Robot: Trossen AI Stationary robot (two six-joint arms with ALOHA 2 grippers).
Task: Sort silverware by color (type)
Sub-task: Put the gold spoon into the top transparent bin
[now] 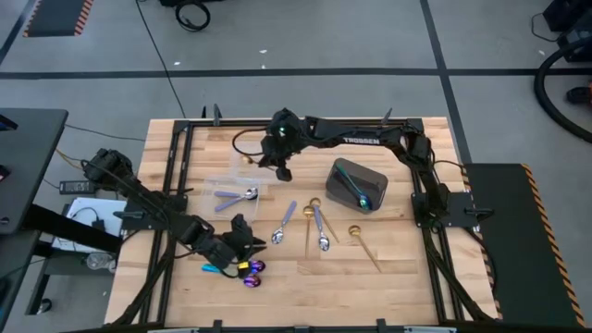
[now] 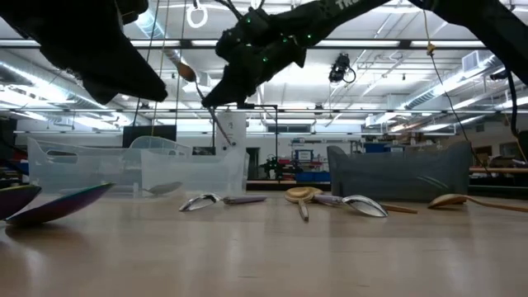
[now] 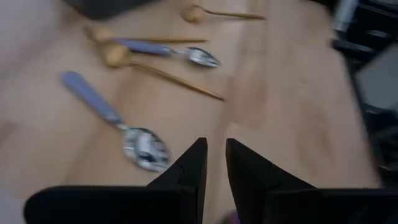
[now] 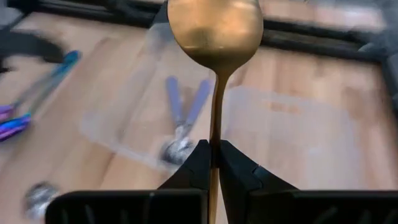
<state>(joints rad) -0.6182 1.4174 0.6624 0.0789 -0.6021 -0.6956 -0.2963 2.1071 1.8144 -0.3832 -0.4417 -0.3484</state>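
Two clear plastic containers (image 1: 233, 190) sit side by side toward the table's rear left; take them as the landmark. Right gripper (image 4: 212, 163) hangs above the containers' far edge with its fingers pinched tight on the thin handle of a gold metal spoon (image 4: 214, 28), bowl pointing away from the wrist. From its own camera, one container already holds silver spoons with lilac handles (image 4: 181, 118), while the neighbouring container (image 4: 292, 134) looks bare.

Step in hand, as I judge it: carrying the gold spoon to its bin. Next it calls for centring over the bare container, lowering so the bowl clears the rim, then parting the fingers; dropping it among the silver ones would spoil the sort.

Left gripper (image 3: 214, 165) is low over the wood on the near side of the containers, fingers narrowly apart and holding nothing that shows. Iridescent blue-purple spoons with teal handles (image 1: 248, 269) lie just beside it, nearer the front edge. To the containers' right, loose on the table, are more silver-bowled lilac-handled spoons (image 1: 319, 227) and gold spoons (image 1: 363, 242). Farther right stands a dark grey bin (image 1: 344, 176) with a teal-handled spoon (image 1: 359, 194) in it
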